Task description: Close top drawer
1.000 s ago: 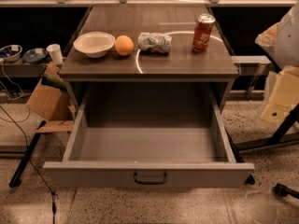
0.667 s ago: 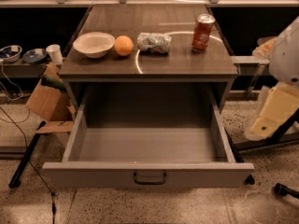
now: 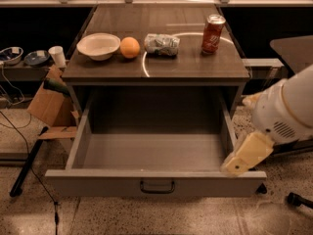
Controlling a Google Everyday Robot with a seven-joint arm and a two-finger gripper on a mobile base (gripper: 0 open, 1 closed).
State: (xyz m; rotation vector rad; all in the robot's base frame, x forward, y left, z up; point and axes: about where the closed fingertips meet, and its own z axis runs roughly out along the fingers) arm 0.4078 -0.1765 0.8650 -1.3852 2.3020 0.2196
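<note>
Camera view — tool (image 3: 234,166) at top drawer (image 3: 98,184) corner, speckled floor (image 3: 146,215) below.

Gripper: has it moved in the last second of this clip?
Yes. The gripper has dropped down and toward image left, now at the right front corner of the open top drawer.

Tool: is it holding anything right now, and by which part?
Nothing held, as far as shows. The tool is over the drawer at its right front corner, apart from the handle; contact with the rim cannot be told.
</note>
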